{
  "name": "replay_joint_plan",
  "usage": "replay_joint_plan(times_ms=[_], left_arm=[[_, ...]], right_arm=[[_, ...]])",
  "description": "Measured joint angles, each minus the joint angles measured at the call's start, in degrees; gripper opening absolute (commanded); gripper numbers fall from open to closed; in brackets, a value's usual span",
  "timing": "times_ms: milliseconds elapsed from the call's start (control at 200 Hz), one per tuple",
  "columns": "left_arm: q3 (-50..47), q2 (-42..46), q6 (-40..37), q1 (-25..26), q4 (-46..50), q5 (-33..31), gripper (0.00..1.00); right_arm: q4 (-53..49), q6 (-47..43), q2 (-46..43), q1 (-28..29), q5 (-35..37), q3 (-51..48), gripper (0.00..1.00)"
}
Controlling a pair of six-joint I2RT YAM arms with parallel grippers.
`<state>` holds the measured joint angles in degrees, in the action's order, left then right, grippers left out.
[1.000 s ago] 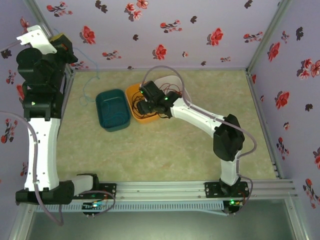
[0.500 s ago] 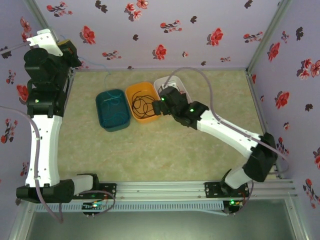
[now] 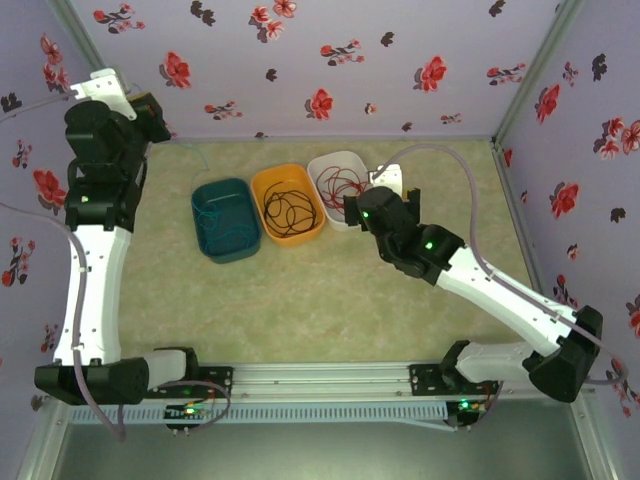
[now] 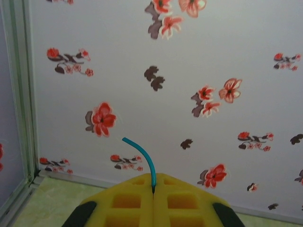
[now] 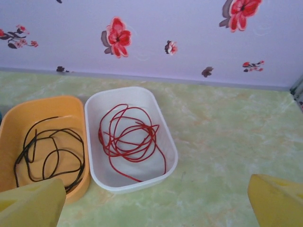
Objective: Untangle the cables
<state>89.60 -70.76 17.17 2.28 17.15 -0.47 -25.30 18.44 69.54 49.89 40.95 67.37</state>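
Drawn back with jaws apart, the right gripper has left the black cable in the orange tray beside the red cable in its white tray, so only the blue cable, clamped in the raised left gripper, probably remains.

L gripper up high, clamped; R gripper raised, jaws wide.

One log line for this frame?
left pincer: shut on blue cable | right pincer: open | red cable: in white tray | black cable: in orange tray
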Motion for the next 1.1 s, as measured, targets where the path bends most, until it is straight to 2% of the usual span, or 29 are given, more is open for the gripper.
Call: replay_joint_plan(times_ms=[235, 510, 650, 890, 1100], left_arm=[[-8.0, 0.4, 1.0, 0.0, -0.3, 1.0, 0.0], [-10.6, 0.7, 1.5, 0.2, 1.6, 1.2, 0.0], [-12.8, 0.6, 1.3, 1.9, 4.3, 1.1, 0.0], [-18.3, -2.2, -0.6, 7.4, 8.2, -3.0, 0.0], [-21.3, -5.2, -1.1, 9.2, 9.5, -8.0, 0.0]], right_arm=[[0.2, 0.0, -1.8, 0.0, 2.6, -1.1, 0.99], [0.1, 0.2, -4.2, 0.0, 4.5, -1.9, 0.99], [-0.5, 0.3, -5.1, 0.0, 5.8, -1.9, 0.99], [-1.2, 1.6, -9.4, 0.0, 7.1, -2.4, 0.99], [-2.3, 2.8, -11.6, 0.0, 8.0, -4.0, 0.99]])
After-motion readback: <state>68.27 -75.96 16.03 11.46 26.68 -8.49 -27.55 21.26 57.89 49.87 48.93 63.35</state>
